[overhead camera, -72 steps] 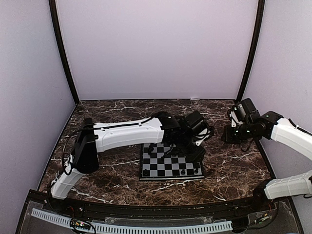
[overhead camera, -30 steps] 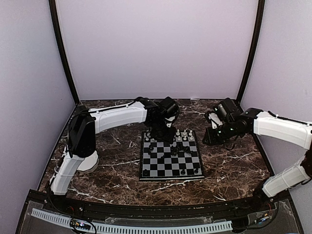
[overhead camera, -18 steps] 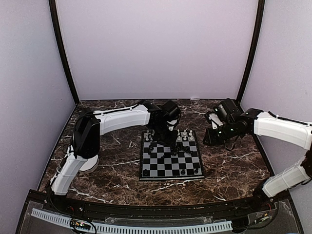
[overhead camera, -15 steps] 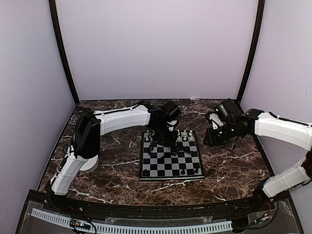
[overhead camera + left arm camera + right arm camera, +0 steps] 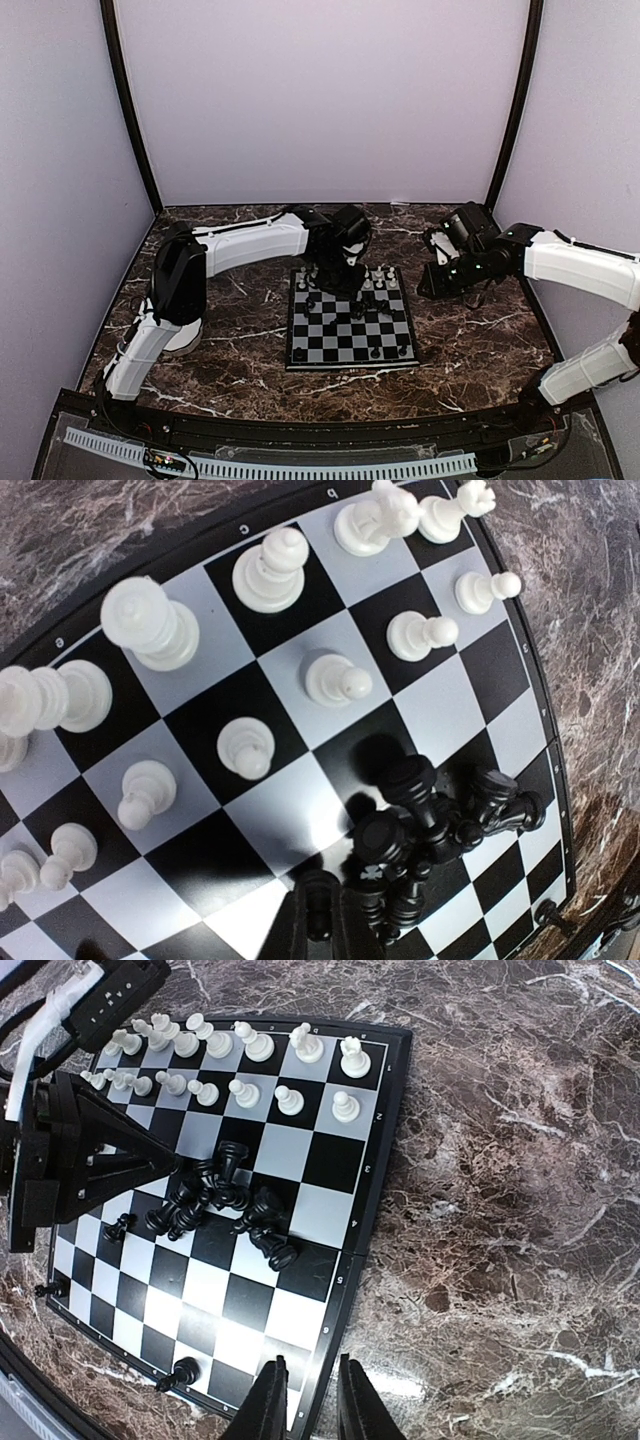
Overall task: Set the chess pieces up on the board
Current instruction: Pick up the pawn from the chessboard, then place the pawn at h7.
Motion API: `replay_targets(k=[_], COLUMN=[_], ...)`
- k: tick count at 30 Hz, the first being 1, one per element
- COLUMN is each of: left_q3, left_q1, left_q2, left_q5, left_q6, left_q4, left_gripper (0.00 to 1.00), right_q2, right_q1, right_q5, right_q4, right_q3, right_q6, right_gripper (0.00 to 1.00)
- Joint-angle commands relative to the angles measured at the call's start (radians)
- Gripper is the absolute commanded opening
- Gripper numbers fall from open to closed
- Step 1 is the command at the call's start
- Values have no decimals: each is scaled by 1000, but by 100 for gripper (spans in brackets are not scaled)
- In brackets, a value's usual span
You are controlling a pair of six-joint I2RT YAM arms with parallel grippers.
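The board [image 5: 350,326] lies mid-table. White chess pieces [image 5: 270,570] stand in two rows along its far edge [image 5: 376,280]. A heap of black pieces [image 5: 430,830] lies tumbled near the middle [image 5: 215,1200]. My left gripper [image 5: 318,925] hangs over the board's far middle part, shut on a small black piece [image 5: 318,918] beside the heap. To the right of the board, my right gripper [image 5: 310,1405] hovers above its right border [image 5: 426,284]. Its fingers stand a little apart with nothing between them.
Single black pieces [image 5: 185,1370] stand along the board's near edge [image 5: 300,353]. Dark veined marble [image 5: 500,1210] surrounds the board. Lilac walls with black corner posts [image 5: 130,110] close in the table. A cable rail [image 5: 270,465] runs along the front.
The left arm swung from the board's right side to its far middle part, and its fingers have closed on a black piece. The right arm came nearer the board, then stayed still.
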Motion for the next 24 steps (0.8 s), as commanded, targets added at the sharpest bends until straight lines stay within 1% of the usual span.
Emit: replay_targets(k=[1,2,4,8,10,14,15,18,19,24], left_q3=[61,76,81,55,6,-171,-237,-364,-421,-592], left_q1=[-2,-1,-2,-4,-10,-26,-28,-32,-32,-47], left_q2=[-13,-15,-32,-115,-170,-311,-334,-441,-459,-563], left_q5=[-28,-38,-51,-75,-106,-170,-180,-191,-191,-188], left_q6=[24,27,35,51,66,86,85,69,64,20], left_q4=[-49,-65,-85,-141,-162,-145,-137,-83,-64,-21], left_gripper=[4,1,0,0,0,0,0,0,0,0], right_q2=[-21,-21,-20,-9,-5,10,16,35,41,69], right_q1=[5,5,5,5,5,5,5,6,5,15], right_q5=[13,13,11,5,0,-13,-18,-32,-35,-46], right_q4=[15,16,21,29,36,53,57,67,70,81], right_q3=[-10,-10,-11,-12,-12,-12,-10,-5,-1,19], right_q6=[5,6,5,3,2,1,1,-1,0,-1], right_gripper=[19,19,19,19,19,19,19,19,19,19])
